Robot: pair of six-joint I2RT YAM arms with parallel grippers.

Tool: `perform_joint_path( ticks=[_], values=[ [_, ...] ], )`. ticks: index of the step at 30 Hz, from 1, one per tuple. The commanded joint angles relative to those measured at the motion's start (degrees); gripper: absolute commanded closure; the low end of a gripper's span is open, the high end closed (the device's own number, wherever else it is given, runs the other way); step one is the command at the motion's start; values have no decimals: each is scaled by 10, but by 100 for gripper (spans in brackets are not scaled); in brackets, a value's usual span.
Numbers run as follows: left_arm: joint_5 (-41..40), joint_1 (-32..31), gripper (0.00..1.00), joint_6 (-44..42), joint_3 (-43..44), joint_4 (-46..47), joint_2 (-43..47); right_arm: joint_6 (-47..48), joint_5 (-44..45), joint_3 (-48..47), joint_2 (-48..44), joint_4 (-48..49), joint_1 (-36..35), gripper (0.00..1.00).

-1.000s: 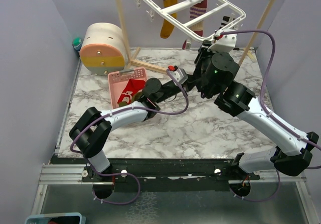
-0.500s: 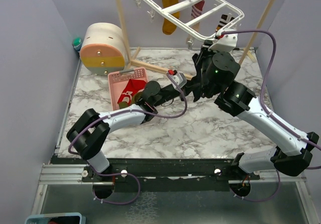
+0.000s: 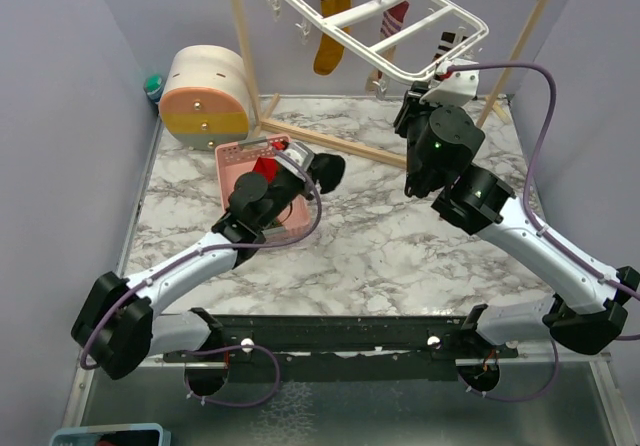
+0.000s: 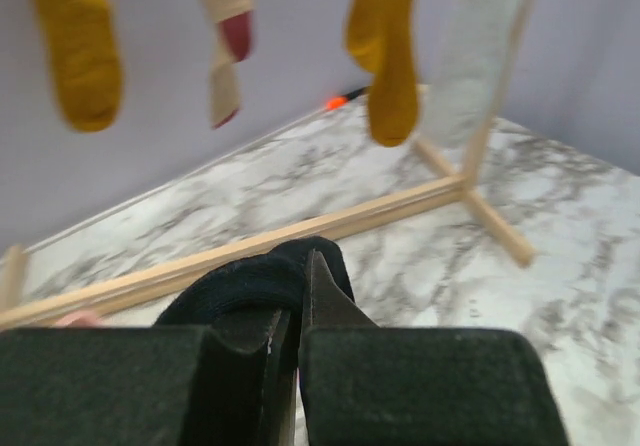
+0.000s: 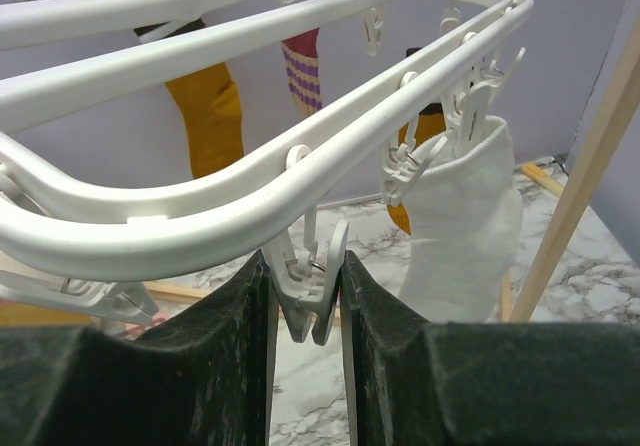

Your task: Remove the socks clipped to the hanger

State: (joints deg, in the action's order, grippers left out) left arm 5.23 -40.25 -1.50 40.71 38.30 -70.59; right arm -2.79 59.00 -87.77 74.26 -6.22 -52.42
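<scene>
The big white hanger carries a mustard sock, a red striped sock and a white sock, all clipped beneath it. Well below the hanger, the left gripper is clenched on a black sock. Under the hanger's near rail, the right gripper pinches a small white clip.

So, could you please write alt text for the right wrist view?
The right gripper pinches a white clip hanging from the hanger. A white sock hangs clipped just right of it; a mustard sock and a striped sock hang beyond, over the marble table.
</scene>
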Motion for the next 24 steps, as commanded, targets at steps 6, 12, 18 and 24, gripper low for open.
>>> perform_joint_path(
  ticks=[6, 12, 18, 24],
  values=[
    [-96, 185, 100, 130, 48, -226, 28, -1, -28, 27, -17, 17, 4, 99],
    [1, 273, 100, 248, 75, -295, -21, 1, -30, 37, -28, 19, 5, 99],
    [66, 280, 100, 305, 118, -389, -89, 5, -24, 51, -45, 24, 6, 99],
    [67, 279, 100, 332, 152, -544, -160, 4, -26, 56, -52, 27, 6, 99]
  ],
)
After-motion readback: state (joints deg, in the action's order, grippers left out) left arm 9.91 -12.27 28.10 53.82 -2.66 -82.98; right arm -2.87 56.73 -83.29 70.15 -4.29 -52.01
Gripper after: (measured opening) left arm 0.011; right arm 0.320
